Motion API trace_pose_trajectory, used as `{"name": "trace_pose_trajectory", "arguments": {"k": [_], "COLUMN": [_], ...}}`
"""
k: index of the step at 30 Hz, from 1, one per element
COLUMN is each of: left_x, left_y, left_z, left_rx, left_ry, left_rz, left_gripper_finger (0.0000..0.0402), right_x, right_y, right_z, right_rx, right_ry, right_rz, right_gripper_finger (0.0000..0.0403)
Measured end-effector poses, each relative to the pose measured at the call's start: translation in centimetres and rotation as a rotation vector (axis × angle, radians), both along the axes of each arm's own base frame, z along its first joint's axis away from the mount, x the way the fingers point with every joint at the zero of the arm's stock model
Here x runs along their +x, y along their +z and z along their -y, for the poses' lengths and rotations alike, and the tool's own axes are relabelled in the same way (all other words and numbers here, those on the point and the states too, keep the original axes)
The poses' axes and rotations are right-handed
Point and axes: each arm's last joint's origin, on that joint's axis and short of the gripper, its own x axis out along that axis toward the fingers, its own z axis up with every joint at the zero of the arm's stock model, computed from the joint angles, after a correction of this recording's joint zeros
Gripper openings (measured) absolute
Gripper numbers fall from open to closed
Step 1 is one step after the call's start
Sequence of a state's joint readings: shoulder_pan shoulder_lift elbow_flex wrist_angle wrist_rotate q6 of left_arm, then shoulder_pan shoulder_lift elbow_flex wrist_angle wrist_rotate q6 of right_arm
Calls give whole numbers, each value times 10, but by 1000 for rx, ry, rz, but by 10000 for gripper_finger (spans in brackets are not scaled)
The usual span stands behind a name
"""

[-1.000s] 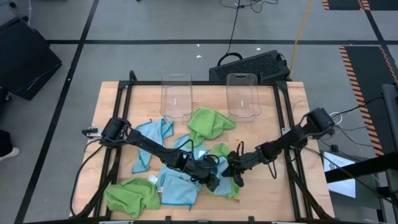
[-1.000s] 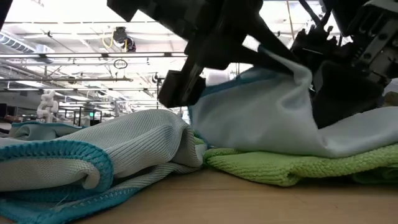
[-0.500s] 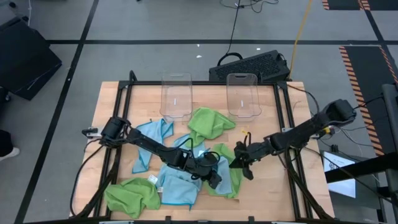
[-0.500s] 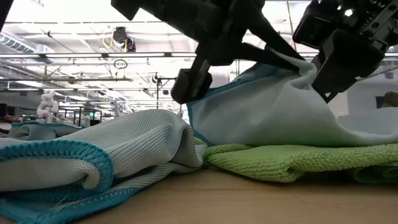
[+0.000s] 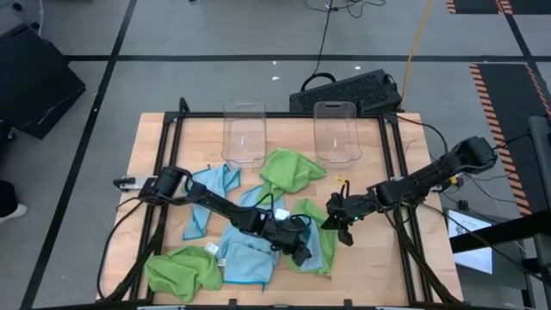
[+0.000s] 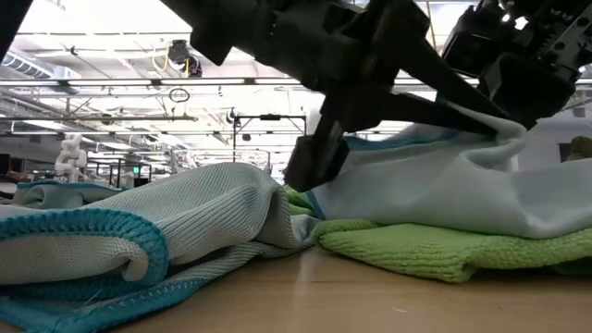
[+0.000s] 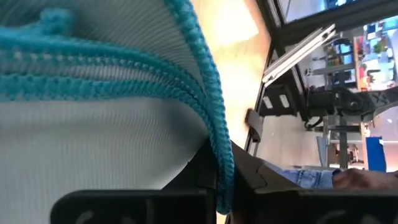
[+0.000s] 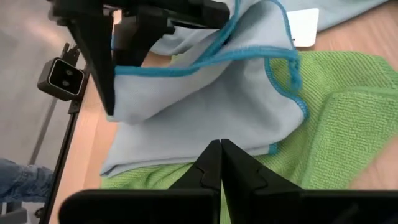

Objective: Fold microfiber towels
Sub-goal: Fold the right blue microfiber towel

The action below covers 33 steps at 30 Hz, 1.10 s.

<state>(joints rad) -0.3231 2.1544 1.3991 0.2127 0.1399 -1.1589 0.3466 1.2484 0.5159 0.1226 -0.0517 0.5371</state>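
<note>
cloth is what all this turns on: the microfiber towels [image 5: 258, 232] lie in a loose heap across the near half of the wooden table [image 5: 155, 138], lime green and light blue mixed, one green towel [image 5: 182, 269] bunched at the near left, another green one [image 5: 288, 170] just in front of the two clear plastic bins [image 5: 245, 131] at the far edge. judging by the way they slump and crease, they are light, limp and a little clingy, with no stiffness to hold a fold unaided, so a pinch at a stitched hem or corner looks like the surest hold. the left gripper [image 5: 301, 250] sits low in the middle of the heap with its jaws closed on the light blue towel [image 8: 205, 106], and the left wrist view shows the turquoise hem [image 7: 208, 118] running straight down between its fingers. the right gripper [image 5: 337, 220] is just beside that towel's right edge, jaws pressed fully together; the right wrist view shows its tips meeting with the blue towel and a green towel [image 8: 323, 106] lying beyond them, and i cannot tell whether any fabric is caught there. a small white care tag [image 8: 303, 28] shows at the blue towel's far edge, but no writing on it can be read, and no brand shows anywhere.
</note>
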Motion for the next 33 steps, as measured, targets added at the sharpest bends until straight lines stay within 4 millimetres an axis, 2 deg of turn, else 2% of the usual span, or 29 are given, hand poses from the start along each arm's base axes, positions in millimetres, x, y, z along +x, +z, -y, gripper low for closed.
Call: {"name": "trace_pose_trajectory", "arguments": {"k": [14, 17, 22, 28, 33], "left_x": [-1, -2, -2, 1, 0], "left_y": [7, 7, 8, 17, 14], "left_z": [12, 13, 13, 17, 18], "left_rx": [-79, -106, -140, -189, -157], "left_ry": [-132, -154, -143, -146, -152], "left_rz": [54, 43, 27, 120, 101], "left_gripper_finger": [16, 16, 16, 17, 17], "right_x": [0, 0, -1, -6, -5], "right_y": [0, 1, 9, 5, -3], "right_z": [0, -1, -18, -34, -37], "right_rx": [-2, 55, 181, 116, 103], "right_ry": [3, -4, 81, 81, 89], "right_rz": [1, -12, 31, 54, 22], "right_gripper_finger": [0, 0, 0, 0, 0]}}
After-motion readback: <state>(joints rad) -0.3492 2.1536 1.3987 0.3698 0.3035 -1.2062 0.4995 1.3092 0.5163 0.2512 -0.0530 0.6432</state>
